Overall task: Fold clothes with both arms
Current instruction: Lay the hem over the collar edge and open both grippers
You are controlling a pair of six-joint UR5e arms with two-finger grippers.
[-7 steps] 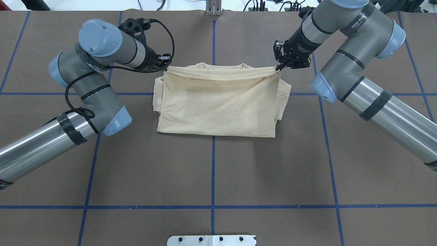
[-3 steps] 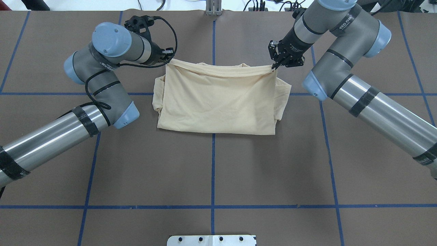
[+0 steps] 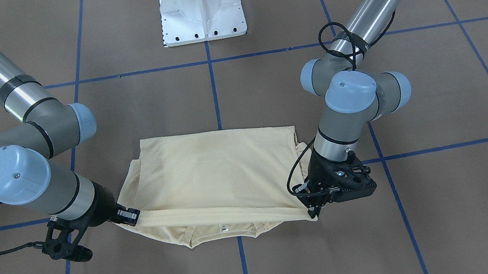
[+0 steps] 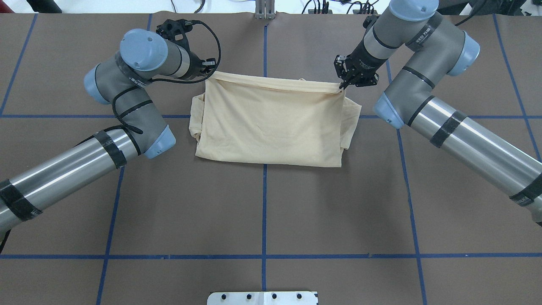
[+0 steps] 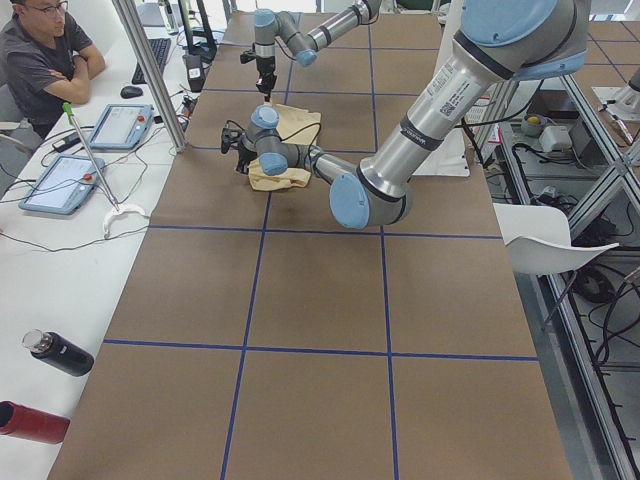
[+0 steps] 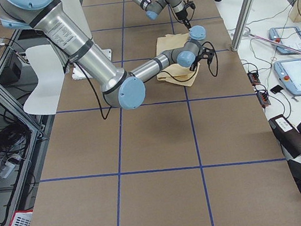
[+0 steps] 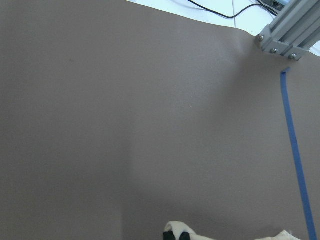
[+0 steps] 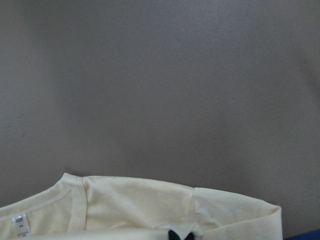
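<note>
The cream-yellow T-shirt (image 4: 271, 123) lies print-down on the brown table, sleeves tucked under, its lower part doubled up toward the collar. My left gripper (image 4: 210, 73) is shut on the left corner of the lifted hem; my right gripper (image 4: 341, 86) is shut on the right corner. The hem stretches taut between them, just above the collar. In the front-facing view the shirt (image 3: 210, 171) shows its neck label (image 3: 224, 229) under that hem, with the left gripper (image 3: 316, 213) at the view's right and the right gripper (image 3: 132, 217) at its left. Both wrist views show cream cloth between black fingertips (image 7: 184, 235) (image 8: 174, 234).
The white pedestal base (image 3: 201, 8) stands on the robot's side of the table. A metal post (image 4: 264, 10) and cables sit at the far edge. Blue tape lines cross the table (image 4: 262, 212). An operator (image 5: 45, 60) sits at a side bench with tablets and bottles (image 5: 60, 355).
Both grippers have carried the hem farther from the robot, toward the collar. The folded layer now reaches nearly to the collar, and both elbows have shifted inward.
</note>
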